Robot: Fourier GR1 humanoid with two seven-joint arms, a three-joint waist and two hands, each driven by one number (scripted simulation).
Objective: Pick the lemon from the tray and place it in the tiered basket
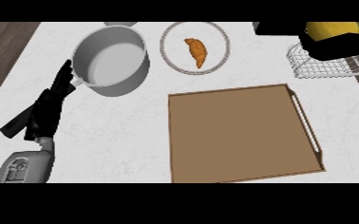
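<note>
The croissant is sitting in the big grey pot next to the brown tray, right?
Not quite. In the head view the croissant lies on the round plate, not in the grey pot, which holds nothing. The pot does stand near the brown tray.

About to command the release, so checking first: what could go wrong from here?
The right hand holds the lemon at the view's top right edge, partly cut off, so its alignment over the tiered basket is hard to judge; released off-centre, the lemon might roll off the wire rim.

Matt brown tray (238,133) (wood-like), smooth grey metal pot (112,61), wire basket (316,66), marbled counter (112,137)
</note>
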